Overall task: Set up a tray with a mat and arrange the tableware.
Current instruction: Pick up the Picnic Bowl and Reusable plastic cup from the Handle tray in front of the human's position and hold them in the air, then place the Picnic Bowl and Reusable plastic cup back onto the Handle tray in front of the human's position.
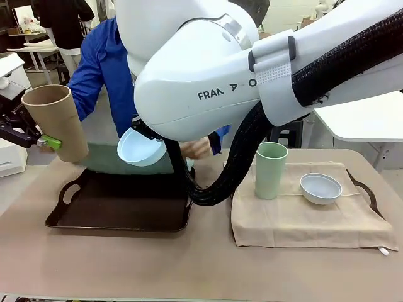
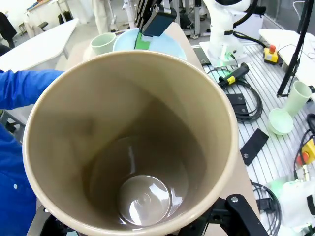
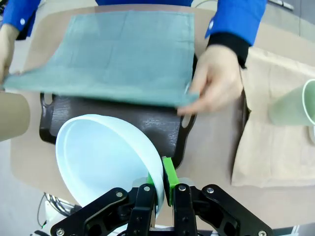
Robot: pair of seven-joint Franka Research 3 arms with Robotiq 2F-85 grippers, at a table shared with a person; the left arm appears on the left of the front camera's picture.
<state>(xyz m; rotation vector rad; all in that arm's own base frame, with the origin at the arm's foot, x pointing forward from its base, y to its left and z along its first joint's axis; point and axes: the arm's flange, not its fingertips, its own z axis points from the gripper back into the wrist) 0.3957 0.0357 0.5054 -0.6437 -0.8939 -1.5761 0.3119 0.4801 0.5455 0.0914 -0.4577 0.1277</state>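
right pincer [image 3: 158, 189]: closed on the rim of the light blue bowl [image 3: 106, 157], one green pad inside the wall and one outside; the bowl hangs tilted in the air above the dark tray [image 1: 119, 204].
left pincer [image 1: 39, 139]: at the left edge of the front view, clamped around the tan-brown tumbler [image 1: 56, 123], held upright and clear of the bench [image 1: 189, 270]; the left wrist view looks straight down into its empty inside.
dark tray: near left on the bench, bare inside, handle cut-outs at its ends.
second tray [image 1: 368, 195]: to the right, covered by a beige mat [image 1: 302, 220] that overhangs its near edge.
sage green tumbler [image 1: 271, 170]: upright on the beige mat, left part.
pale grey-white bowl [image 1: 320, 188]: on the same mat, just right of the green tumbler, apart from it.
person's hands [image 3: 219, 81]: at the far side, holding a grey-green mat [image 3: 113, 54] flat above the dark tray, one hand at each end; blue sleeves.
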